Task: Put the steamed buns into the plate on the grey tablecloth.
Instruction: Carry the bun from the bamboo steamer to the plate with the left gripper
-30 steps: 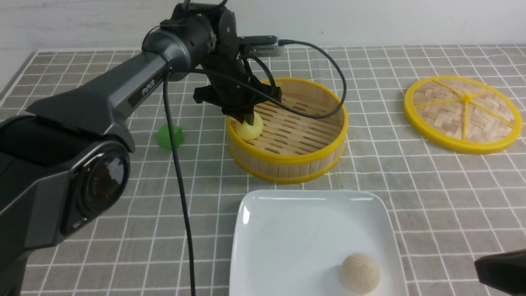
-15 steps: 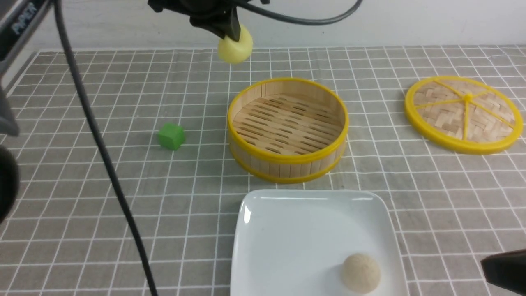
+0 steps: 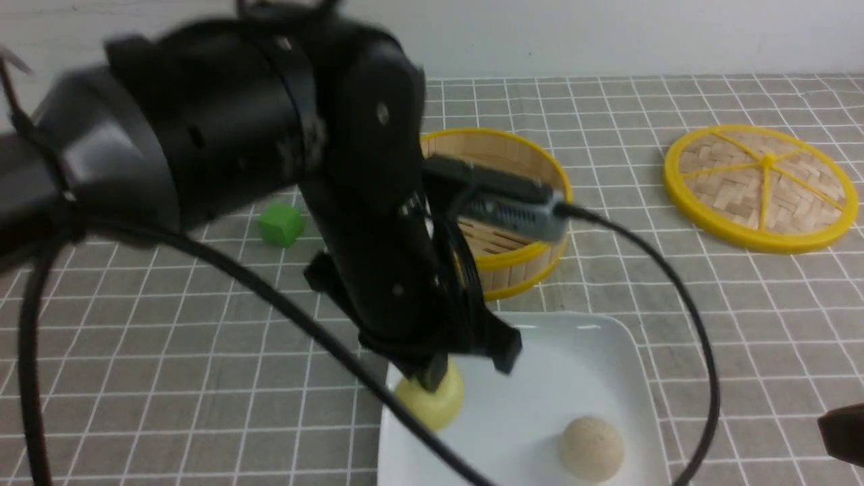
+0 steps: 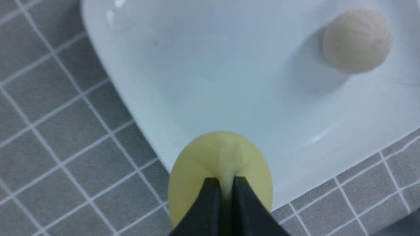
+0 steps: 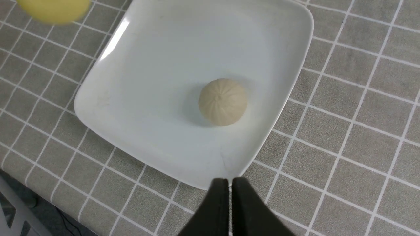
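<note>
Left end effector (image 4: 226, 181), pinched shut on the pale yellow bun (image 4: 220, 157), hangs over the left rim of the plate (image 4: 210, 85) where the cream bun (image 4: 357, 41) sits, so next up, probably: ease inward and release.

We saw a plain white wall (image 3: 641, 34) rising right behind the bench (image 3: 776, 337), in soft, even light. Past the bench's near edge we made out a dark, blurred patch of floor (image 5: 55, 223).

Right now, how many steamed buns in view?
2. The cream-beige bun lies in the plate; the pale yellow bun is pinched in the left claw over the plate's left rim. Part of the basket is hidden, so more could be there.
</note>
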Available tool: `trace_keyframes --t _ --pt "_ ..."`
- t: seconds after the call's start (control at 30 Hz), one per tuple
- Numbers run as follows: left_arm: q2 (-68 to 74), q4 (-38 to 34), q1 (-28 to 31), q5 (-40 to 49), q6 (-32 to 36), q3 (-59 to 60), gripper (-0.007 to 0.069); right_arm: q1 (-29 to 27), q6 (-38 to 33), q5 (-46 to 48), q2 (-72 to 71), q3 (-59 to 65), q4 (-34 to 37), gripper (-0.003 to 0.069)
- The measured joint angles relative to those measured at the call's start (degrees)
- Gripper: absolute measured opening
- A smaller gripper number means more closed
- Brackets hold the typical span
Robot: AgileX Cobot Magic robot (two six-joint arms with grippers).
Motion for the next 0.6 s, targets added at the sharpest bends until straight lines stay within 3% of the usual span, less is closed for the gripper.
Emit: trace_keyframes --t 0.17,0.4,0.6 --pt "2.4 -0.2 -3.0 -12.9 -5.3 6.4 0.0026 0.0 0.0 0.0 0.0 0.0 0.0 0.0035" --pt "5.2 3.6 -3.1 -16.5 -11.8 6.7 0.0056 0.0 0.0 1.1 0.0 0.0 0.0 0.0043" --pt "8.1 4.7 -3.1 -18.3 -20.4 6.7 0.0184 0.0 0.0 2.0 0.0 0.0 0.0 0.0053"
